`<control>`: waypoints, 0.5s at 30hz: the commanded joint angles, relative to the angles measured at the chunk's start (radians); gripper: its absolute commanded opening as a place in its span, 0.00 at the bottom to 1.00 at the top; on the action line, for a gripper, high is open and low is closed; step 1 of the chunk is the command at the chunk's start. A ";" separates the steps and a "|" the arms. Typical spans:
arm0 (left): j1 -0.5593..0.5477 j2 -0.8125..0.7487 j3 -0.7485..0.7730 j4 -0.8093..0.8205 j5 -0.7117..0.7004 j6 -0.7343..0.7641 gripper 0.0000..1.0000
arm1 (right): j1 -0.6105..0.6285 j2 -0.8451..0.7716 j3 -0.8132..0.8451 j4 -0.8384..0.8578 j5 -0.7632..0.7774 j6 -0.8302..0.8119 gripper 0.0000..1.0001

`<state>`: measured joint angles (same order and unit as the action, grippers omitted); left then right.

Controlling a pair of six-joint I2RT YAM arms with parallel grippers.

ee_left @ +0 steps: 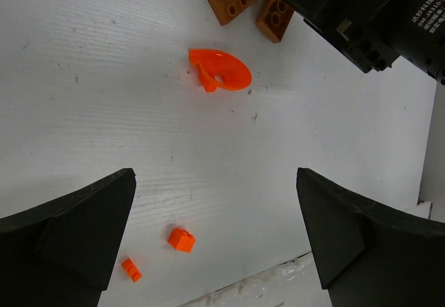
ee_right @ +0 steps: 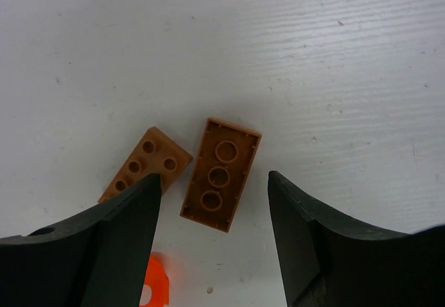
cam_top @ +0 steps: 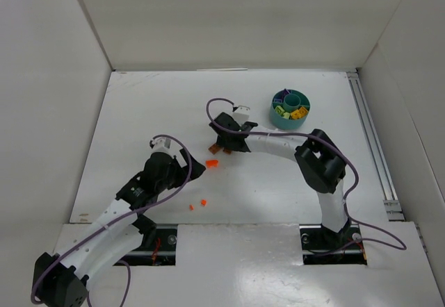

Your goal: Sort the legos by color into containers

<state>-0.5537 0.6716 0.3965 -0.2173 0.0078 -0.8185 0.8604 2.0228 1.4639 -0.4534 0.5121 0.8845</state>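
In the right wrist view a brown lego (ee_right: 221, 175) lies underside up on the white table, between the tips of my open right gripper (ee_right: 215, 176), touching neither finger. A second, lighter brown lego (ee_right: 147, 158) lies studs up beside it, partly behind the left finger. From above, the right gripper (cam_top: 221, 147) hangs over both. A curved orange piece (ee_left: 221, 71) lies ahead of my open left gripper (ee_left: 215, 175), which holds nothing. A small orange lego (ee_left: 181, 239) and a tinier one (ee_left: 131, 269) lie near its left finger. The teal container dish (cam_top: 290, 109) holds sorted legos at the back right.
White walls close in the table on the left, back and right. A metal rail (cam_top: 372, 140) runs along the right edge. The right gripper's black body (ee_left: 361, 22) fills the upper right of the left wrist view, close to the two brown legos (ee_left: 250, 5).
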 commanded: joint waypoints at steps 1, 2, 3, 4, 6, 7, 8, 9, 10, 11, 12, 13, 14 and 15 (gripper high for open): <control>0.006 -0.021 -0.016 0.044 0.046 0.018 1.00 | 0.006 0.008 0.044 -0.051 0.065 0.108 0.68; 0.006 -0.021 -0.016 0.053 0.046 0.018 1.00 | 0.006 0.022 0.044 -0.051 0.065 0.108 0.68; 0.006 -0.021 -0.016 0.053 0.046 0.018 1.00 | 0.006 0.022 0.056 -0.051 0.065 0.108 0.68; 0.006 -0.021 -0.016 0.053 0.046 0.028 1.00 | 0.006 0.039 0.056 -0.062 0.065 0.119 0.68; 0.006 -0.030 -0.016 0.053 0.055 0.028 1.00 | 0.006 0.071 0.084 -0.071 0.065 0.119 0.68; 0.006 -0.030 -0.016 0.053 0.055 0.028 1.00 | 0.006 0.083 0.096 -0.085 0.065 0.119 0.67; 0.006 -0.043 -0.025 0.062 0.055 0.028 1.00 | 0.006 0.106 0.123 -0.097 0.065 0.119 0.67; 0.006 -0.043 -0.025 0.062 0.055 0.028 1.00 | 0.006 0.117 0.136 -0.111 0.065 0.119 0.67; 0.006 -0.052 -0.025 0.062 0.055 0.028 1.00 | 0.006 0.126 0.145 -0.122 0.065 0.119 0.67; 0.006 -0.052 -0.025 0.062 0.055 0.028 1.00 | 0.006 0.126 0.145 -0.122 0.065 0.119 0.67; 0.006 -0.061 -0.034 0.062 0.055 0.028 1.00 | 0.006 0.137 0.145 -0.113 0.065 0.119 0.65; 0.006 -0.061 -0.035 0.071 0.055 0.028 1.00 | 0.006 0.137 0.145 -0.104 0.052 0.119 0.65; 0.006 -0.072 -0.035 0.072 0.055 0.028 1.00 | 0.006 0.137 0.132 -0.084 0.052 0.119 0.64; 0.006 -0.072 -0.035 0.072 0.055 0.028 1.00 | 0.006 0.137 0.115 -0.071 0.052 0.119 0.61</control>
<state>-0.5537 0.6205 0.3752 -0.1883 0.0525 -0.8047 0.8608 2.1399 1.5864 -0.5129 0.5575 0.9947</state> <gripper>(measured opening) 0.997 0.619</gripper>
